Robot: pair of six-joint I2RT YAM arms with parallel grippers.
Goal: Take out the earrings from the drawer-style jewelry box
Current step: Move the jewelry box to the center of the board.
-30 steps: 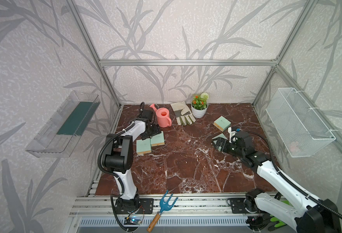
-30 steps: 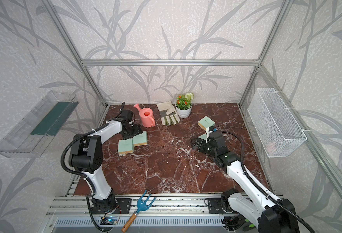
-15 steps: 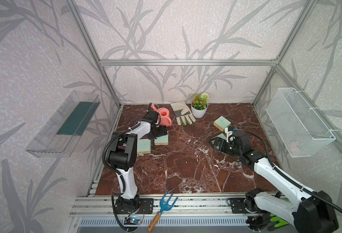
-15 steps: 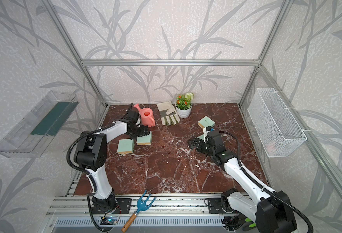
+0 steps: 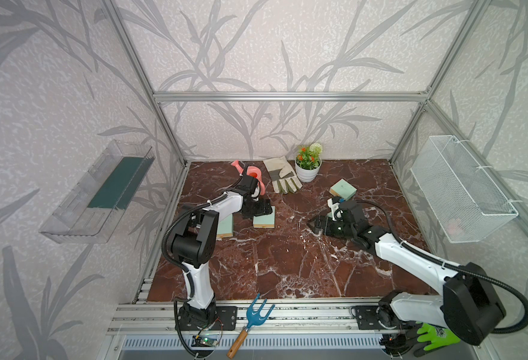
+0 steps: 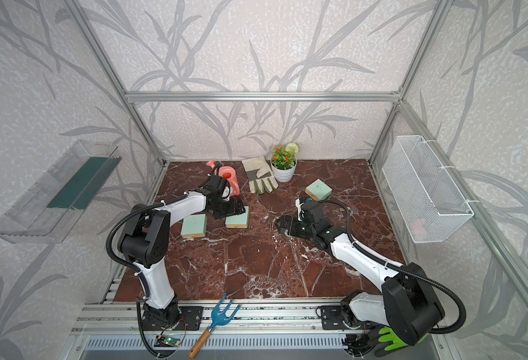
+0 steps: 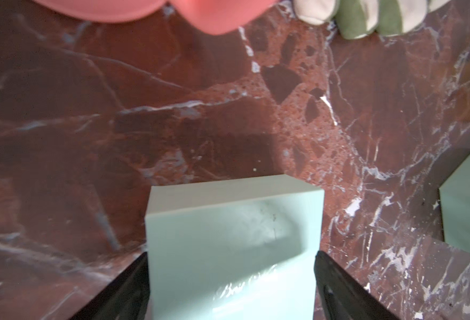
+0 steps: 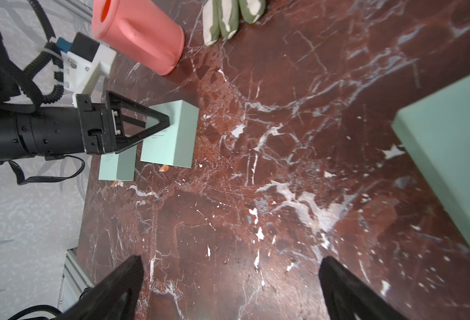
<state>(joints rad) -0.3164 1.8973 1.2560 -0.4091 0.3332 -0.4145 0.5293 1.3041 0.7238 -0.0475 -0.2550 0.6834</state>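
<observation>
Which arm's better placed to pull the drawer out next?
Probably right. The left gripper grips the mint box by its sides; the right gripper is open, empty, and points toward that box.

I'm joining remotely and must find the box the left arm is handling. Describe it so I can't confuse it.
On the red marble table, look in front of the pink watering can, where two mint boxes sit. It is the mint box nearer the table's middle, gripped between the left gripper's fingers; its neighbour lies free beside the arm.
</observation>
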